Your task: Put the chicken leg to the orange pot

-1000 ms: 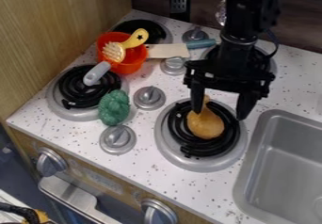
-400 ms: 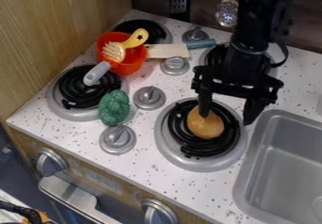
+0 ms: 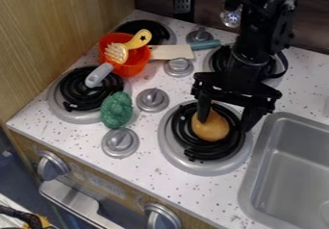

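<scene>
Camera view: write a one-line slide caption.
Open tool at the chicken leg on a stove burner, with the orange pot farther back.

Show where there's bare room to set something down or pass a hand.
Bare counter lies between the front-right burner and the front edge, and behind the sink. It's crowded around the orange pot, brush and spatula, and where the end effector hangs over the chicken leg.

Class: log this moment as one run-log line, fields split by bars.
gripper: open, at chicken leg | chicken leg: on burner coil | orange pot: awaiting chicken leg
</scene>
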`<state>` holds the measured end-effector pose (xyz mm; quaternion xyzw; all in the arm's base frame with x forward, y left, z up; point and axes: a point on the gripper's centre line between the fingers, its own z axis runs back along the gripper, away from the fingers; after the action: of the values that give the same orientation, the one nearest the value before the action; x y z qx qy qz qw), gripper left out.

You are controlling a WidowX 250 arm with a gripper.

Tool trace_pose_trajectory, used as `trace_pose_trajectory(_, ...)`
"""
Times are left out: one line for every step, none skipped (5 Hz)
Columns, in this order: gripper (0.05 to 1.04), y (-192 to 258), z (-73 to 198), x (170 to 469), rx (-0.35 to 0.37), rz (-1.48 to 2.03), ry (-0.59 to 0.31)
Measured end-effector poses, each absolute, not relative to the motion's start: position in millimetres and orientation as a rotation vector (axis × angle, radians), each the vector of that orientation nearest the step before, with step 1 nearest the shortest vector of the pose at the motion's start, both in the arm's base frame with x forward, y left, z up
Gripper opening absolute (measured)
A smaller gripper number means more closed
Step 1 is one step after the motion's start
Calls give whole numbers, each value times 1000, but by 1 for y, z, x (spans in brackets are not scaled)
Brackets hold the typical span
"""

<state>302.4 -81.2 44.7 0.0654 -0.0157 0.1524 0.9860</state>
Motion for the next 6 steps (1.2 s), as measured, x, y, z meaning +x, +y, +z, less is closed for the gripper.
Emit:
trace_pose_trajectory(1001,-78,36,302,159,315,-19)
trace_pose_trajectory(1001,-79,35,304,150,317,-34)
trace_pose_trajectory(1001,-78,30,302,146,309,-33)
trace_pose_trajectory(1001,-73,21,305,138,304,-35)
trace_pose_trajectory(1001,-72,20,308,120,296,-42)
trace_pose_trajectory(959,-70,20,309,113,324,-26)
